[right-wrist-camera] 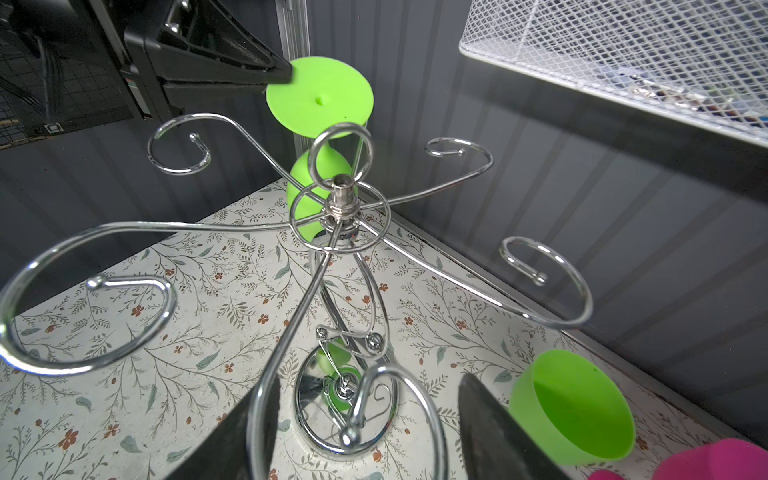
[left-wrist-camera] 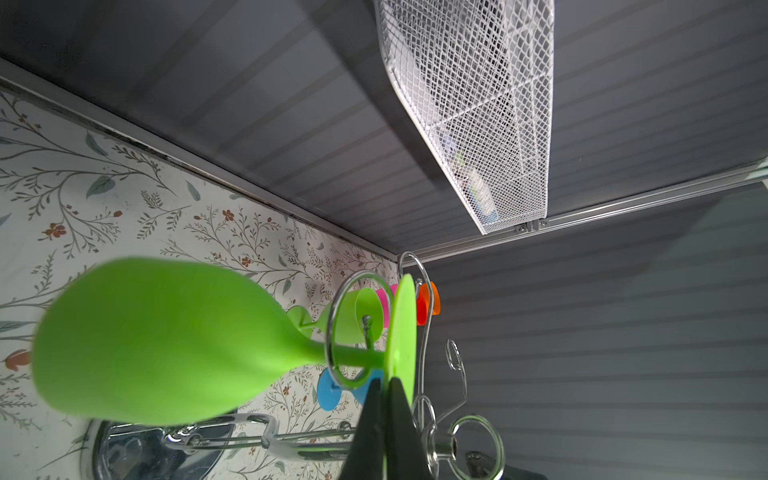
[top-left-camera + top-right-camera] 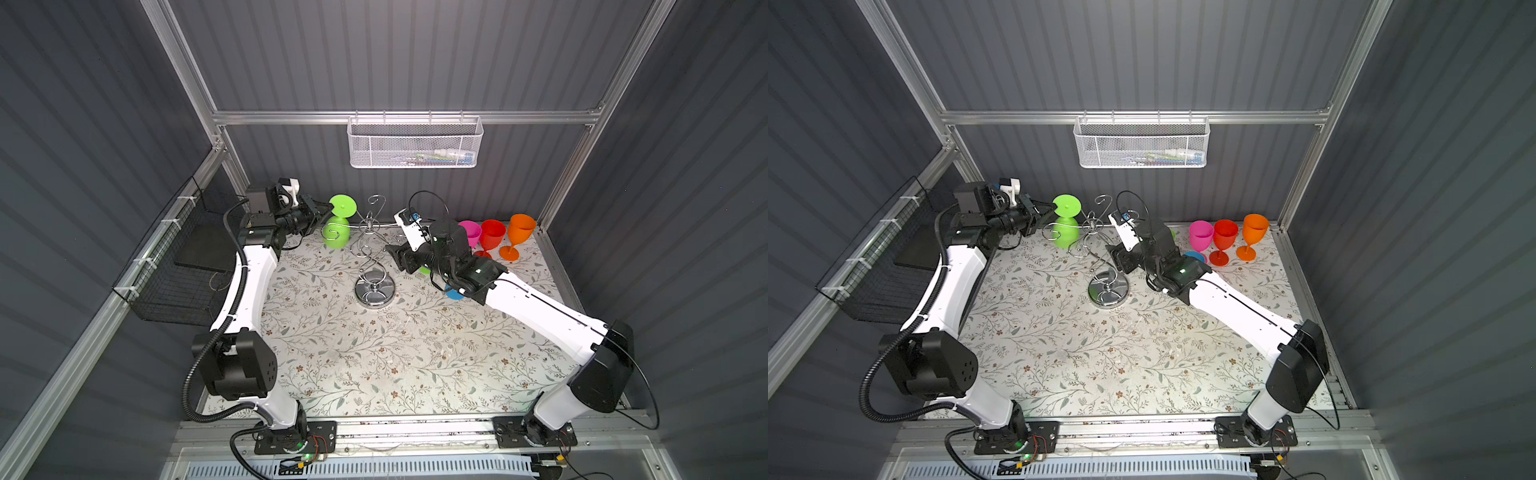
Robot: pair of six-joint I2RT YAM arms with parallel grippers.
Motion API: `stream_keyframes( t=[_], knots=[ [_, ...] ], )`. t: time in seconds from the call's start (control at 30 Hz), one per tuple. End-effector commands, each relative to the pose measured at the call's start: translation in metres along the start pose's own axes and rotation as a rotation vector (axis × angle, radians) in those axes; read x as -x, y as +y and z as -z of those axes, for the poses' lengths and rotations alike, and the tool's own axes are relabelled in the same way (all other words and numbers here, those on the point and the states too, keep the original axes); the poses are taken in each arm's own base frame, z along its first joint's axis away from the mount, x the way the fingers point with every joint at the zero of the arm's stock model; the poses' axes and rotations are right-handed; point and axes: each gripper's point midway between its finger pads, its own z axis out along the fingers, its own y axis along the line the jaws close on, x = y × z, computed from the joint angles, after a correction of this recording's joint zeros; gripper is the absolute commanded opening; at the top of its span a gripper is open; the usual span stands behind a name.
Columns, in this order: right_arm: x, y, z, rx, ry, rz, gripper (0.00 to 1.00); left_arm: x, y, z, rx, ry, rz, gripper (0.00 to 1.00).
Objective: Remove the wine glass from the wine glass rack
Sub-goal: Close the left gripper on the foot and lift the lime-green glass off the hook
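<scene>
Chrome wine glass rack (image 3: 375, 292) stands on table (image 3: 374, 365) near the middle of the back edge. One green wine glass (image 3: 337, 237) hangs bowl-down from a scroll arm on the rack's left side, stem through the curl, foot uppermost. Grip: left pincer (image 3: 325, 210) pinched tight on the rim of that foot. The right pincer (image 1: 372, 378) is wide and holds nothing; in the right wrist view a free scroll arm shows between its fingers. White mesh basket (image 3: 415, 143) on back wall rail: a few small items at one end, too blurred through the mesh to identify. Black wire basket (image 3: 174, 282) on left wall: a dark flat slab (image 3: 203, 249) lies in it. Back right corner of table: pink glass (image 3: 471, 232), red glass (image 3: 492, 235), orange glass (image 3: 521, 228), all upright in a row.
</scene>
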Motion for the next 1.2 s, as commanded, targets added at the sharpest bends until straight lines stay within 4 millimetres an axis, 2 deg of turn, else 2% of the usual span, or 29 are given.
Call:
stream_keyframes(
  t=[0.0,0.33,0.63,0.97,1.17],
  knots=[
    [0.015,-0.006,0.011,-0.017,-0.051,-0.010,0.68,-0.001,-0.013,0.004,-0.036,0.001,-0.024,0.02],
    [0.015,-0.006,0.012,-0.015,-0.052,-0.008,0.68,0.001,-0.015,0.010,-0.021,-0.020,-0.034,0.00],
    [0.017,-0.006,0.015,-0.017,-0.058,-0.004,0.68,0.014,-0.019,0.016,-0.006,-0.057,-0.049,0.00],
    [0.016,-0.005,0.015,-0.010,-0.056,-0.004,0.68,0.027,-0.025,0.006,-0.051,-0.064,-0.040,0.00],
    [0.015,-0.005,0.015,-0.011,-0.053,-0.002,0.68,0.022,-0.031,-0.005,-0.110,-0.023,-0.046,0.00]
  ],
)
